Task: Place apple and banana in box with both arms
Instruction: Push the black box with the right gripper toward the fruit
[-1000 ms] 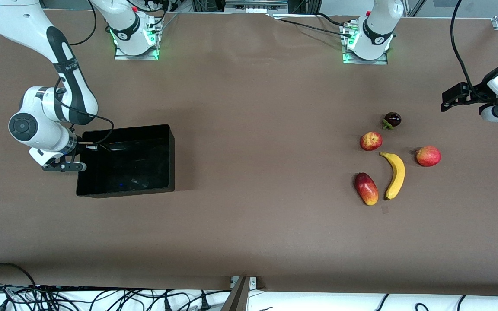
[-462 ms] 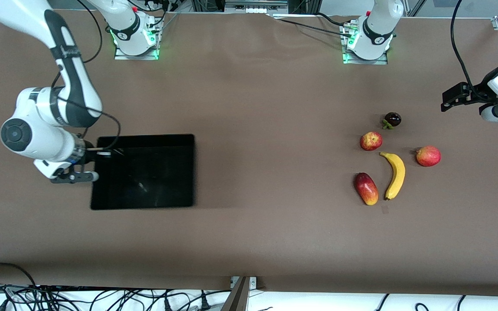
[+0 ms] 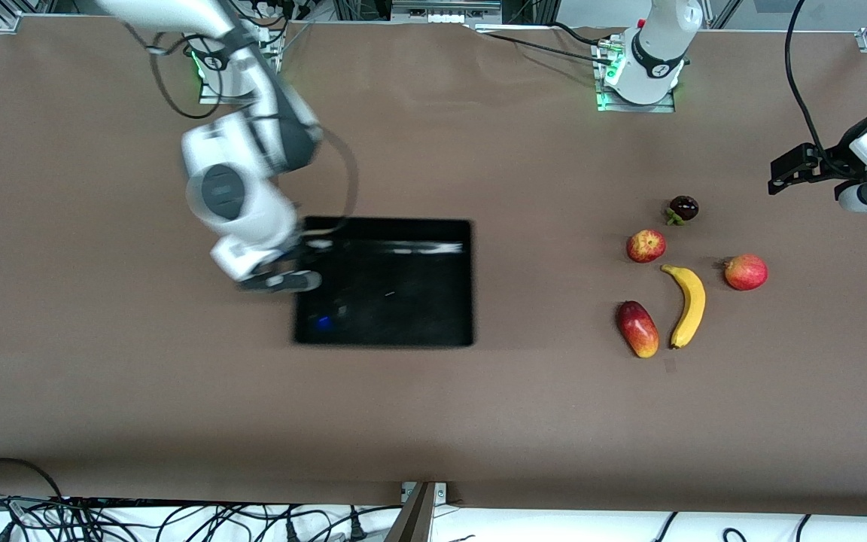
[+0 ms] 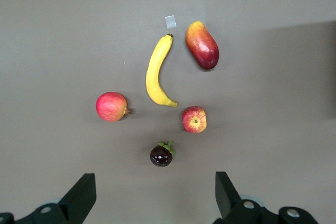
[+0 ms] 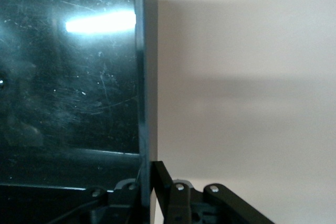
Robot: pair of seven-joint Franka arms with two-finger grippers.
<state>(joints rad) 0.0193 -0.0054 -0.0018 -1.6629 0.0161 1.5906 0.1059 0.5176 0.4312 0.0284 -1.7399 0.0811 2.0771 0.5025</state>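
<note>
The box [image 3: 384, 282] wall is being clamped between the closed fingers of the right gripper [image 5: 147, 192] mid-desk [image 3: 433, 421]. The left gripper [image 4: 152, 203] is being held spread wide over five fruits: one apple [image 3: 646, 245], one banana [image 3: 687, 304], three others.

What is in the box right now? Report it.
Empty. The box shows only a bare black floor with glare; the apple and banana lie on the table.
</note>
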